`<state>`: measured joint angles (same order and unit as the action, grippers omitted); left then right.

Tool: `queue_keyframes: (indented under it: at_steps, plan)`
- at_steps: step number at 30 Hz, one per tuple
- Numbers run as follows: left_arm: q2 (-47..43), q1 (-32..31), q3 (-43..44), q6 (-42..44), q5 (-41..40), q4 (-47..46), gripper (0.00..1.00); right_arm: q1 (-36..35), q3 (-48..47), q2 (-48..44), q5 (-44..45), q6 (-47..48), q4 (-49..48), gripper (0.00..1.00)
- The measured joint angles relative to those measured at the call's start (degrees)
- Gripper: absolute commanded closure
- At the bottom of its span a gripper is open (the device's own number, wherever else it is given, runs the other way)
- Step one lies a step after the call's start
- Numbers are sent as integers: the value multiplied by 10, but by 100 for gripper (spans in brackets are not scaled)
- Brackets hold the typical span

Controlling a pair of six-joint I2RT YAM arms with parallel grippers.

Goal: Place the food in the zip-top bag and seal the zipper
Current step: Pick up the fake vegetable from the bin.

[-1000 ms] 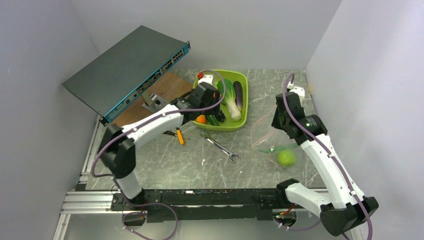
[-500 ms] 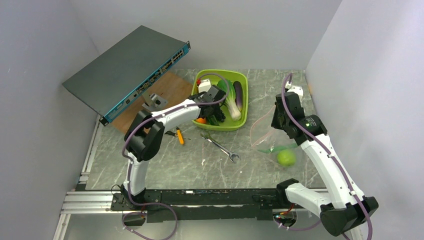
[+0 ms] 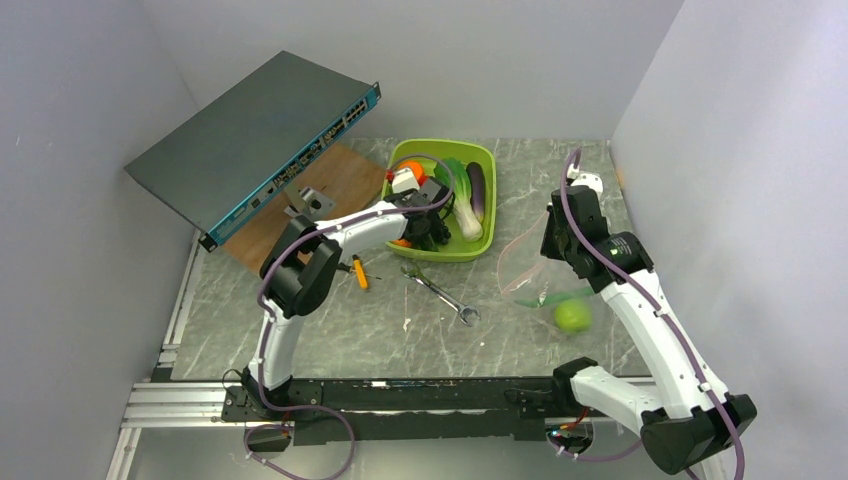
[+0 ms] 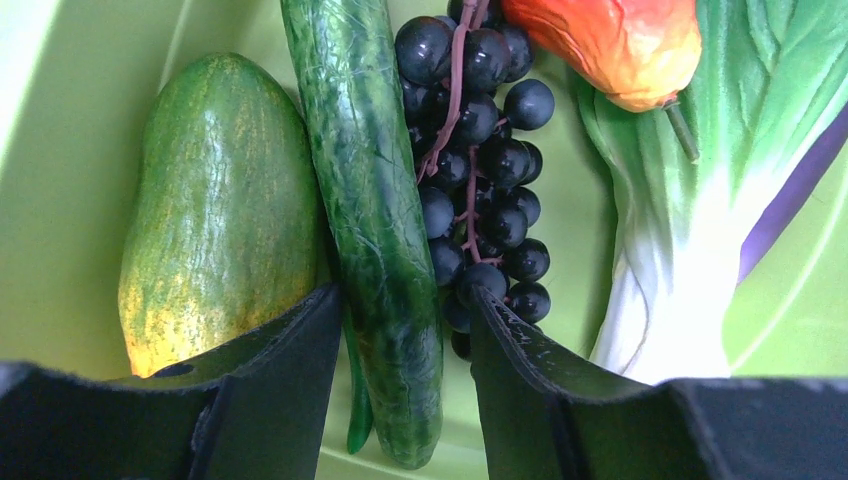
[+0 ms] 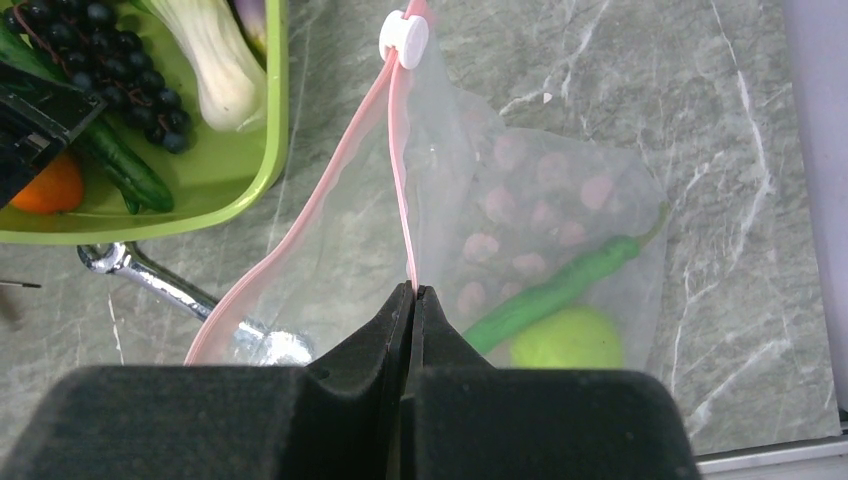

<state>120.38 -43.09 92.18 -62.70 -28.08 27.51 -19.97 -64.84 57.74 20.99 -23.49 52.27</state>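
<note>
My left gripper (image 4: 405, 345) is open down in the lime-green tub (image 4: 60, 150), its fingers astride the long dark-green cucumber (image 4: 375, 200). Dark purple grapes (image 4: 480, 150) lie against its right side, with bok choy (image 4: 700, 200) and an orange-red tomato (image 4: 610, 40) beyond. My right gripper (image 5: 412, 292) is shut on the pink zipper (image 5: 400, 170) of the clear bag (image 5: 560, 200) and holds the mouth open. A round green fruit (image 5: 570, 340) and a thin green pepper (image 5: 560, 285) lie inside. In the top view the left gripper (image 3: 425, 228) is in the tub and the right gripper (image 3: 553, 245) is at the bag (image 3: 530, 270).
A yellow-green oval fruit (image 4: 215, 200) lies left of the cucumber, and an eggplant (image 3: 477, 190) sits in the tub (image 3: 490, 160). A silver wrench (image 3: 440, 293) and an orange-handled tool (image 3: 359, 272) lie on the marble table. A tilted network switch (image 3: 250, 140) stands back left.
My left arm has folded in and its gripper has gone lower into the tub, over the cucumber. The right gripper and the bag have stayed where they were.
</note>
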Motion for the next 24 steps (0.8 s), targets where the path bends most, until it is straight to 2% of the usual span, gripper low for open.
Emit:
queue_keyframes:
  at_steps: [5, 9, 16, 20, 24]
  plan:
    - [5, 0, 0, -13, -2, 0, 51, 0, 0, -1, -3, 1, -1, 100]
    - [6, 2, 0, -15, -1, 0, 73, 0, 0, -5, -3, 2, -2, 100]
    - [4, 3, 0, 23, 10, -5, 93, 0, 0, -19, -3, 4, -2, 100]
    - [-19, 3, -4, 67, 37, -6, 98, 0, 5, -27, -4, 6, -5, 100]
    - [-82, 3, -23, 125, 91, -8, 99, 0, 10, -33, -7, 6, -6, 100]
